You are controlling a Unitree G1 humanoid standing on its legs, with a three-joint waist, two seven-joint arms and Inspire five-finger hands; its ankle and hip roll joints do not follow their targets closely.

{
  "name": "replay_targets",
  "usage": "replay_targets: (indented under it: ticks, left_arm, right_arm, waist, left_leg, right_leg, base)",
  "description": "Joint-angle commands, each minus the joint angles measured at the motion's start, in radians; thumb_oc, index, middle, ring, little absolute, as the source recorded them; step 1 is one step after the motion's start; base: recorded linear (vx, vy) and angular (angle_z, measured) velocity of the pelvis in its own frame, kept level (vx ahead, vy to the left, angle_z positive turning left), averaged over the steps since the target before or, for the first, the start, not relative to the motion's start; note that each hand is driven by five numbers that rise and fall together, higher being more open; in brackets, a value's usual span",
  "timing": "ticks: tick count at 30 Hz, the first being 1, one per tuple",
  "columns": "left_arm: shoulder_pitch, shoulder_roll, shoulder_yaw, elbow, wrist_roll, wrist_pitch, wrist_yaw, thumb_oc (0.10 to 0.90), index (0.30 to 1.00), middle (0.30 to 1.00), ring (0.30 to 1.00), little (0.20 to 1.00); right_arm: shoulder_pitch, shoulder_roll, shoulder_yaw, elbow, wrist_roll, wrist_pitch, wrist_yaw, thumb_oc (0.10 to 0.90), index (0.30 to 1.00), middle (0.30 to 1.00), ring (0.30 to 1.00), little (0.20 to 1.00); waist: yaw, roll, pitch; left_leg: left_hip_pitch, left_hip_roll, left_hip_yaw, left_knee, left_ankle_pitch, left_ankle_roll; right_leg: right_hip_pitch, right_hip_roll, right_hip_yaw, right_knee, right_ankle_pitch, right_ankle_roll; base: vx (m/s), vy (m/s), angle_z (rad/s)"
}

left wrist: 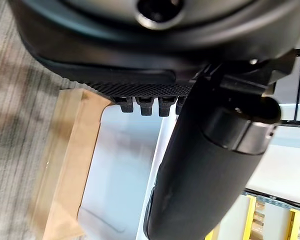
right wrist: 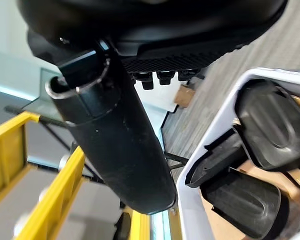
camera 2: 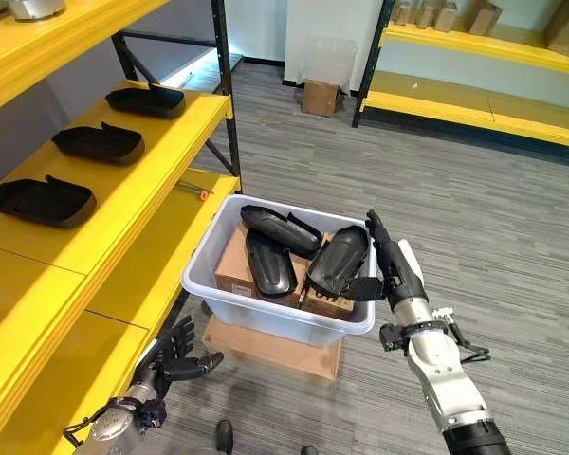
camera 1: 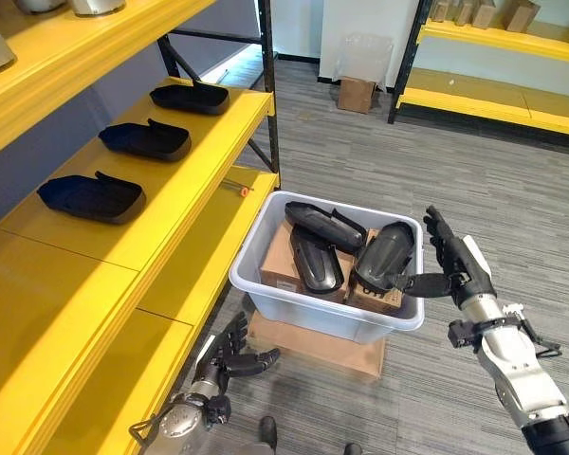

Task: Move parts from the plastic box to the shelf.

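While the right hand (camera 1: 452,267) stands at the plastic box's (camera 1: 303,313) right rim with fingers straight and spread and thumb reaching toward the box, it holds nothing; the thumb tip lies against or just short of the nearest black part (camera 1: 384,254), and contact cannot be settled. That part leans on a cardboard carton (camera 1: 277,265) inside the box, beside two more black parts, one long and flat (camera 1: 315,262), one angled across the far side (camera 1: 324,224). They look like moulded rigid plastic shells: matte, smooth, curved on the back, hollow beneath, with thin raised edges. I judge them light and stiff, somewhat slippery on the domed face, so a pinch across a rim or a narrow end should hold better than a palm on the curve. The box is pale, translucent, thin-walled, standing on a cardboard carton (camera 1: 313,349) on grey carpet. Left of the box, the yellow shelf (camera 1: 85,256) already carries three similar parts (camera 1: 92,197). The left hand (camera 1: 229,360) hangs low beside the box's near-left corner, fingers loosely open.
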Motion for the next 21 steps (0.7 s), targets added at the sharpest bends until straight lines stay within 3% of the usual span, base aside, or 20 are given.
replay_targets:
  ticks: [1,6,10,11,13,21]
  left_arm:
    - [-0.080,0.057,0.036,-0.113,-0.037,-0.083,-0.017,0.900,1.000,1.000,1.000,1.000]
    - [-0.108,0.099,0.019,-0.127,-0.058,-0.087,-0.012,0.900,1.000,1.000,1.000,1.000]
    - [-0.109,0.097,0.022,-0.127,-0.058,-0.087,-0.012,0.900,1.000,1.000,1.000,1.000]
    - [-0.131,0.116,0.005,-0.127,-0.066,-0.088,0.003,0.900,1.000,1.000,1.000,1.000]
    - [-0.142,0.115,0.007,-0.126,-0.067,-0.090,0.008,0.900,1.000,1.000,1.000,1.000]
    - [-0.164,0.120,-0.003,-0.130,-0.066,-0.087,0.022,0.900,1.000,1.000,1.000,1.000]
  right_arm:
    - [-0.189,-0.061,-0.031,-0.023,-0.039,-0.104,-0.026,0.900,1.000,1.000,1.000,1.000]
    - [-0.396,-0.134,0.080,0.089,-0.063,-0.075,-0.048,0.900,1.000,1.000,1.000,1.000]
    - [-0.404,-0.135,0.086,0.094,-0.062,-0.077,-0.048,0.900,1.000,1.000,1.000,1.000]
    - [-0.548,-0.162,0.161,0.165,-0.086,-0.044,-0.063,0.900,1.000,1.000,1.000,1.000]
    - [-0.600,-0.165,0.190,0.179,-0.086,-0.040,-0.067,0.900,1.000,1.000,1.000,1.000]
    - [-0.645,-0.146,0.217,0.193,-0.094,-0.021,-0.073,0.900,1.000,1.000,1.000,1.000]
  waist:
    - [0.039,-0.010,0.011]
    - [0.059,0.007,0.086]
    - [0.057,0.008,0.086]
    - [0.064,0.018,0.147]
    - [0.059,0.022,0.169]
    - [0.055,0.020,0.216]
  left_leg:
    - [0.008,0.140,-0.011,0.097,-0.111,-0.072]
    - [-0.069,0.139,-0.028,0.162,-0.116,-0.081]
    - [-0.075,0.140,-0.029,0.167,-0.118,-0.081]
    - [-0.119,0.138,-0.036,0.209,-0.130,-0.073]
    - [-0.146,0.135,-0.035,0.230,-0.134,-0.070]
    - [-0.180,0.133,-0.031,0.253,-0.142,-0.064]
  right_leg:
    - [-0.034,-0.114,0.011,0.007,0.025,0.063]
    - [-0.114,-0.112,0.018,0.077,0.003,0.048]
    - [-0.120,-0.112,0.019,0.083,0.000,0.048]
    - [-0.189,-0.114,0.035,0.153,-0.013,0.042]
    - [-0.223,-0.118,0.044,0.179,-0.017,0.040]
    - [-0.263,-0.122,0.058,0.195,-0.015,0.037]
  base:
    - [-0.04,-0.014,0.03]
    - [-0.09,-0.015,0.02]
    - [-0.04,0.005,0.05]
    - [-0.15,0.036,0.07]
    - [-0.11,0.031,-0.15]
    - [-0.03,0.018,-0.02]
